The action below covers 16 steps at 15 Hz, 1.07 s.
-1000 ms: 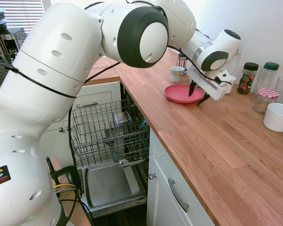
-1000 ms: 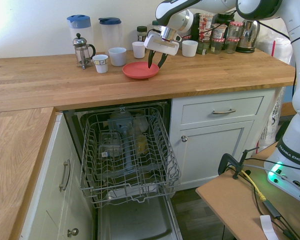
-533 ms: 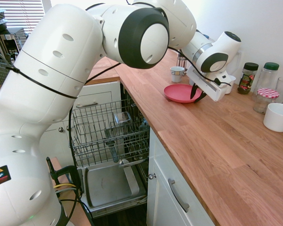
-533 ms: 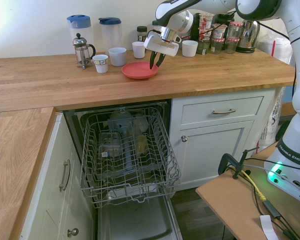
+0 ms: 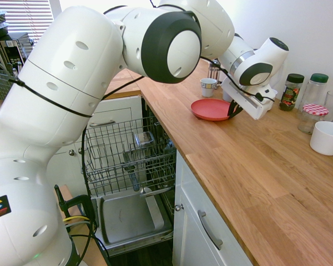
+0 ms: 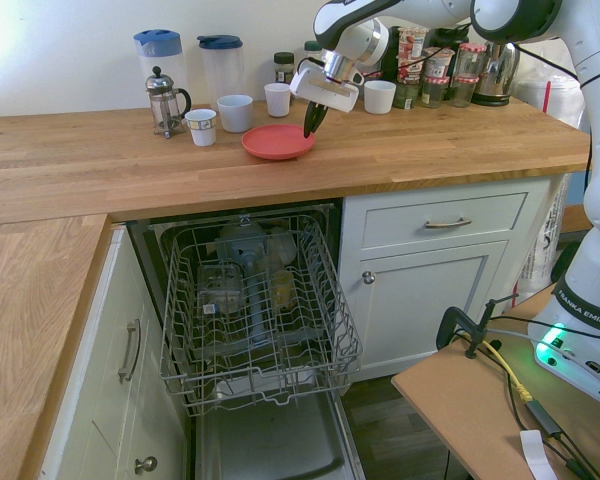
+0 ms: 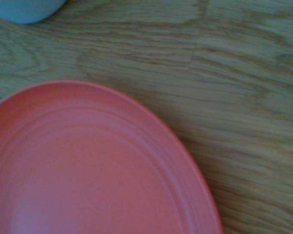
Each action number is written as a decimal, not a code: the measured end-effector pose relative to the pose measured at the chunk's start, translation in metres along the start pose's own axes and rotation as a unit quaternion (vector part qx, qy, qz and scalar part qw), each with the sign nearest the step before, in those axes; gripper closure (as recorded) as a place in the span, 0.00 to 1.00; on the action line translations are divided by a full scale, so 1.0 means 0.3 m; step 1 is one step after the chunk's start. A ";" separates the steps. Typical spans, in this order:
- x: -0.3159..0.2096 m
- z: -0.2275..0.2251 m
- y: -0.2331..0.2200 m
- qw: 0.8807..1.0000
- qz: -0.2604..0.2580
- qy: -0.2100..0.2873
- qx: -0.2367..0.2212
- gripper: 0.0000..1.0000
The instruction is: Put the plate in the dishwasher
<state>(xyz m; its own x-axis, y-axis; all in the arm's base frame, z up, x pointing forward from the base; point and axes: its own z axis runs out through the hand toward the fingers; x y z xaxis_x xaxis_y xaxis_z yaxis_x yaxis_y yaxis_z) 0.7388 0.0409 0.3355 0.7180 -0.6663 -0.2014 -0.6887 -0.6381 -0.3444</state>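
Fingers (image 6: 311, 122) of the gripper (image 5: 232, 111) are pinched together on the near-right rim of the plate (image 6: 278, 141), which sits on the wooden surface (image 6: 100, 160), its gripped edge tipped slightly upward. Around the plate, all on the same surface: just behind it stand a white mug (image 6: 235, 112) and a small white cup (image 6: 277, 99); to its left a patterned cup (image 6: 201, 126) and a glass French press (image 6: 164, 100); further back two clear jugs with blue lids (image 6: 160, 60). Right of the plate, behind the gripper, are another white cup (image 6: 379, 96), jars and a kettle, partly hidden by the arm. A white bowl (image 5: 327, 137) stands well apart from the plate. The plate is round, shallow and pinkish-red, smooth with faint concentric rings inside its low rim. Below the plate, the dishwasher (image 6: 255, 310) stands open, its grey wire rack pulled out over the lowered steel door, between white cabinet fronts.
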 end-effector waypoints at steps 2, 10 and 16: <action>0.004 -0.041 -0.005 1.000 -0.015 0.012 0.003 1.00; -0.253 -0.454 -0.211 0.978 -0.151 0.140 -0.032 1.00; -0.809 -0.528 -0.426 0.914 -0.319 0.235 -0.089 1.00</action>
<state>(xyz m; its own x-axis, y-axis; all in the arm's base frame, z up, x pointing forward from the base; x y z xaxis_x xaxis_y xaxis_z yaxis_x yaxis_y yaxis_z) 0.6364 0.2231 0.5736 0.8851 -0.2027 0.4190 -0.1810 -0.9792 -0.0914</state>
